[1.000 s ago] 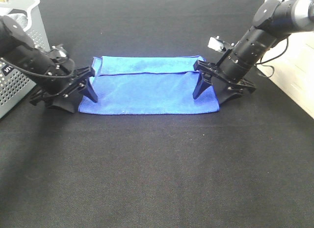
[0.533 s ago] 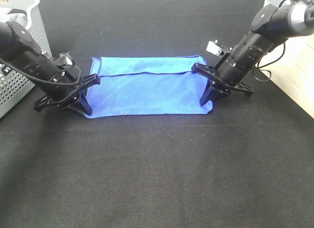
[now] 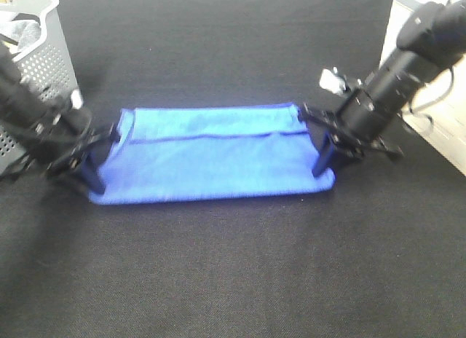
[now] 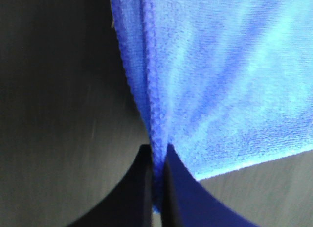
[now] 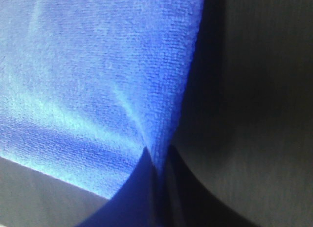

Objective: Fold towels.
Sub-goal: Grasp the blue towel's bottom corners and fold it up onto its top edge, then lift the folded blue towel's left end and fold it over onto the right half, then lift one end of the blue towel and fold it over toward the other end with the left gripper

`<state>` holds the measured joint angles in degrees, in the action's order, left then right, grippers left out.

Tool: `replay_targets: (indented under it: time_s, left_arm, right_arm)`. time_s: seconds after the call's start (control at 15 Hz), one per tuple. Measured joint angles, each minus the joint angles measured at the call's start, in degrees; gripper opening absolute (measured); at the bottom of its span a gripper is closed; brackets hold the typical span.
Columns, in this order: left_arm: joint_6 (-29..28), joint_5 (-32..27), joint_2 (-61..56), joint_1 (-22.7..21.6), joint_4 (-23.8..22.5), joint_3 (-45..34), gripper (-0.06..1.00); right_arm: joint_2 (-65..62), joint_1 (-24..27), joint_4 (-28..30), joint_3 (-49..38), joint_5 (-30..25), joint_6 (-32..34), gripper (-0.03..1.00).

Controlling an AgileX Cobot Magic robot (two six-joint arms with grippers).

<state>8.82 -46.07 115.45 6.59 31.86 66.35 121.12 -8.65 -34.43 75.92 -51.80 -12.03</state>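
A bright blue towel (image 3: 211,156) lies folded lengthwise across the middle of the black table, with a fold line running along its far half. My left gripper (image 3: 93,179) is shut on the towel's near left corner. In the left wrist view the stitched edge of the towel (image 4: 205,80) runs down between the closed fingers (image 4: 132,197). My right gripper (image 3: 322,167) is shut on the near right corner. The right wrist view shows the towel (image 5: 98,75) puckering into the pinched fingertips (image 5: 142,188). The near edge hangs slightly lifted between the two grippers.
A grey perforated basket (image 3: 40,54) stands at the far left, behind the left arm. A white surface (image 3: 429,90) borders the table on the right, with a small white object (image 3: 333,79) near the right arm. The black cloth table (image 3: 233,272) stretches toward the front.
Both grippers closed onto the towel's near corners. They then moved outward and toward the front, pulling the towel's near edge wider and slightly up.
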Motion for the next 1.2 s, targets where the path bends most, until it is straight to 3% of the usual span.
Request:
replay_targets:
  time_s: [0.2,0.47,0.73,1.2]
  left_arm:
    - [0.1,4.3,-3.8,0.1,0.0,-7.2,0.01]
    - [0.1,6.8,-5.3,0.1,0.1,-6.6,0.01]
    - [-1.0,11.6,-5.1,0.1,0.1,0.4,0.01]
    - [-1.4,12.1,9.8,0.0,-0.5,21.7,0.01]
  right_arm:
    - [-2.5,0.0,-2.6,-5.6,1.5,-4.9,0.00]
    - [-3.0,0.0,-3.7,-4.5,3.1,-6.2,0.00]
    - [-2.9,0.0,-3.6,3.2,6.4,-6.4,0.00]
    - [13.3,0.0,-1.8,26.0,3.7,-3.9,0.00]
